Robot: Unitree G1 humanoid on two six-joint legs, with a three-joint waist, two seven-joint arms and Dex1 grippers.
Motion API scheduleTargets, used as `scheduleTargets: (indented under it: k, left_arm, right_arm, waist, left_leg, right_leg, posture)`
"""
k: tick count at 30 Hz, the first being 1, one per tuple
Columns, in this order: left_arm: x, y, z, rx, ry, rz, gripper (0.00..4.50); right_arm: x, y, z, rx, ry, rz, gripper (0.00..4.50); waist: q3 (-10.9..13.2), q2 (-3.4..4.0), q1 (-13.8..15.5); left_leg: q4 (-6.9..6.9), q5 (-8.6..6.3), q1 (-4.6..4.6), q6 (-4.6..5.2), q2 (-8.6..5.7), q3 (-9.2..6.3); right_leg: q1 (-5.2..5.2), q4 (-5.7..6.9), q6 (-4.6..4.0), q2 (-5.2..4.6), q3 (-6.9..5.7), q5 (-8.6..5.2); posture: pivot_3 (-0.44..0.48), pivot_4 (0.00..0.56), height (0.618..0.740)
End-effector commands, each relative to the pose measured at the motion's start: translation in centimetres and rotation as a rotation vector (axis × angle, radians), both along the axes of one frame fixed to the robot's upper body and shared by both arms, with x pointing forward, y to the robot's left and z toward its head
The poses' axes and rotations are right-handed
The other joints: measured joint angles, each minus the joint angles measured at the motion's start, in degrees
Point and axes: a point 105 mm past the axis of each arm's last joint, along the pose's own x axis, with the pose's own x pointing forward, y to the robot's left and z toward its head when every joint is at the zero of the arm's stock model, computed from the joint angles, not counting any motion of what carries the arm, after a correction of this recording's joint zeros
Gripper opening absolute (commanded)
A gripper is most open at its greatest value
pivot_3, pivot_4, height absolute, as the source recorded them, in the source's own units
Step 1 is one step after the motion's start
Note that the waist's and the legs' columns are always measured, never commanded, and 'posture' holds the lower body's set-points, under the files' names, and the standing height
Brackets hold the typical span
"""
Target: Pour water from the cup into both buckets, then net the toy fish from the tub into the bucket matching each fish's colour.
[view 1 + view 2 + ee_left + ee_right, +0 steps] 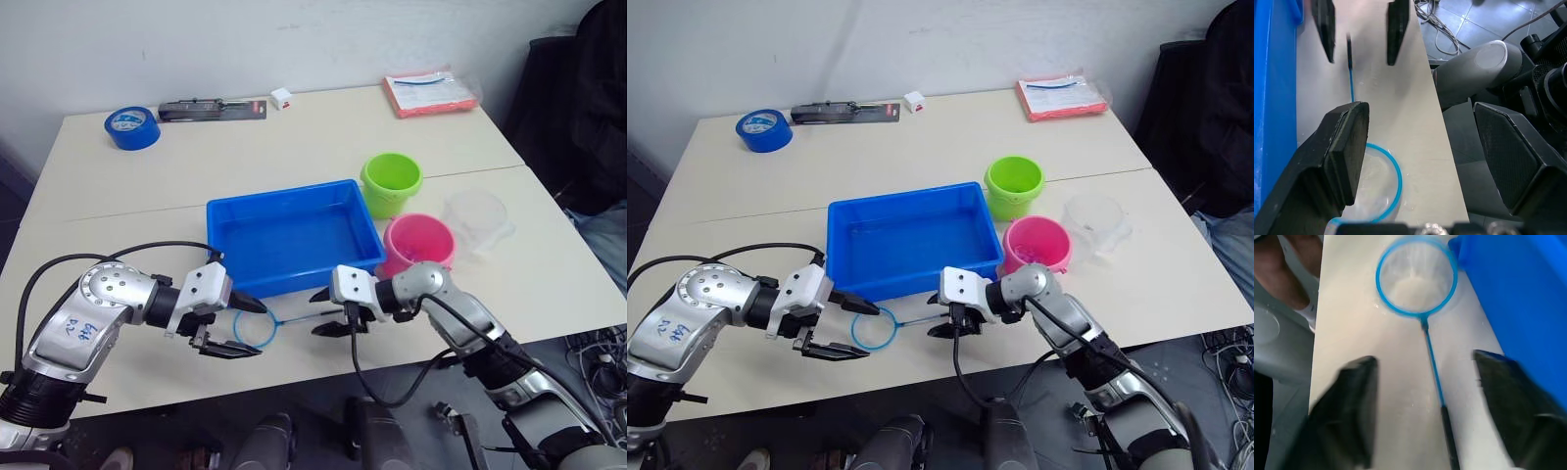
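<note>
— What else sat on my tabletop (147, 186)?
— It was a pale surface of two sections with a seam between them. At its far left corner lay a blue tape roll (131, 127). Just beside that was a long dark packaged tool (212, 109), and next to it a small white cube (281, 97).
— And on the far right?
— A flat red packet (430, 92) in clear wrap. Beyond the right edge stood something dark, perhaps a chair (573, 108). Cables (596, 348) lay on the floor.

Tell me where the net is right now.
The net lies flat on the table just in front of the tub, between the open left gripper and open right gripper.
</note>
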Motion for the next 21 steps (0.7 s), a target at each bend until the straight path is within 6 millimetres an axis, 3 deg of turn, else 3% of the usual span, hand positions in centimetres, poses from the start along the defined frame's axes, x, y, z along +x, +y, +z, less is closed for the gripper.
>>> scheduleTargets:
  k: [1, 6, 8, 14, 21]
  left_arm:
    - [-0.1, 0.5, 0.5, -0.042, -0.016, 0.071, 3.71]
    - [-0.9, 1.1, 0.3, -0.119, 0.028, 0.202, 3.71]
    - [-2.4, 1.9, -1.1, -0.17, 0.051, 0.361, 3.71]
    - [-4.0, 4.5, -3.1, -0.208, 0.07, 0.645, 3.71]
    - [-5.8, 6.5, -5.3, -0.202, 0.123, 0.784, 3.71]
  right_arm:
    - [-1.0, -1.0, 1.9, 0.024, -0.028, 0.004, 4.45]
    - [-1.9, -2.8, 2.6, 0.035, -0.012, -0.068, 4.45]
    - [-2.5, -4.6, 2.7, 0.09, 0.018, -0.201, 4.45]
    - [-3.4, -6.9, 0.9, 0.12, 0.061, -0.376, 4.45]
    - [-4.4, -7.4, -0.1, 0.118, 0.088, -0.413, 4.45]
  waist:
    - [0.0, 0.0, -0.01]
    - [0.0, 0.0, 0.13]
    - [-0.01, 0.02, 0.12]
    - [-0.02, 0.02, 1.19]
    - [0.02, 0.09, 1.75]
  left_leg:
    - [-0.01, 0.0, -0.01, 0.0, 0.0, -0.01]
    - [-0.01, 0.0, -0.03, 0.0, 0.01, -0.02]
    - [-0.01, 0.0, -0.01, 0.0, 0.02, -0.02]
    - [-0.05, -0.03, 0.06, 0.01, 0.04, 0.02]
    - [-0.88, -0.05, 1.78, 0.09, 0.12, -0.04]
  right_leg:
    - [0.0, 0.0, 0.0, 0.0, 0.0, 0.0]
    - [0.02, -0.04, 0.0, 0.0, 0.01, 0.0]
    - [0.03, -0.09, 0.0, 0.0, 0.02, 0.0]
    - [0.15, -0.24, 0.01, 0.01, 0.04, 0.0]
    - [1.94, -1.05, -0.06, 0.03, 0.01, 0.07]
  posture:
    - [0.0, 0.15, 0.74]
    - [0.0, 0.15, 0.74]
    - [0.0, 0.15, 0.74]
    - [0.0, 0.15, 0.74]
    - [0.0, 0.15, 0.74]
